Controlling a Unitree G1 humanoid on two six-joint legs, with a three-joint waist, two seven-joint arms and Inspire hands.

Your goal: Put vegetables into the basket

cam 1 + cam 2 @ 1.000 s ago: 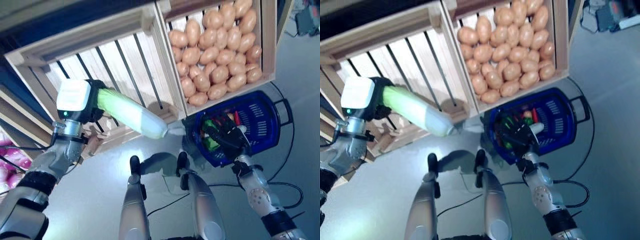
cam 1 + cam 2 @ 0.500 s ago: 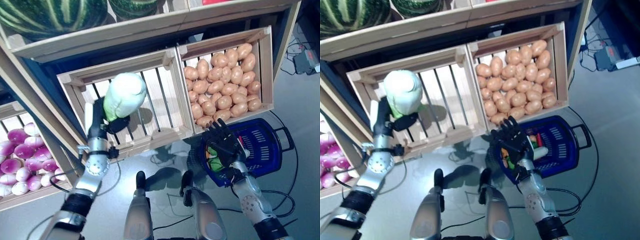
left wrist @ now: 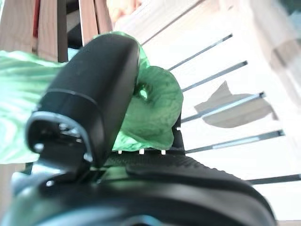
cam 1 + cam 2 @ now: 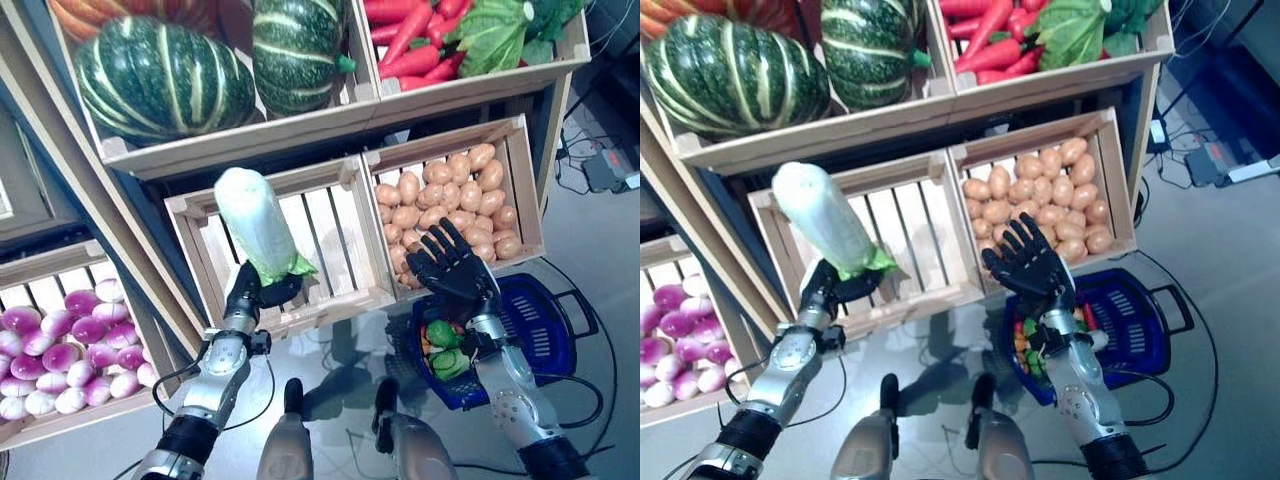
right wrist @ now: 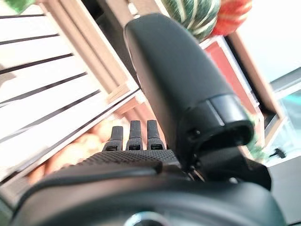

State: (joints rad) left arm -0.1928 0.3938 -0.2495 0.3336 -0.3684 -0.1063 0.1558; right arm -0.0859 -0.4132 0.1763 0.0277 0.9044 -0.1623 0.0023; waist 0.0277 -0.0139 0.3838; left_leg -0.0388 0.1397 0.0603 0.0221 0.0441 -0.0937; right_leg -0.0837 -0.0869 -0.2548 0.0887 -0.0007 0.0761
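While the left robot hand [image 4: 252, 296] is clamped round the leafy green base of a long pale-green cabbage [image 4: 256, 221], we see it held upright in front of the empty slatted wooden crate [image 4: 330, 240]. The right robot hand [image 4: 452, 268] is raised with fingers spread, holding nothing, beyond the far-left rim of the dark blue plastic basket [image 4: 540, 322] on the floor, which already holds some vegetables. We judge this the carrying step; next, the cabbage must travel rightward and down into the basket.
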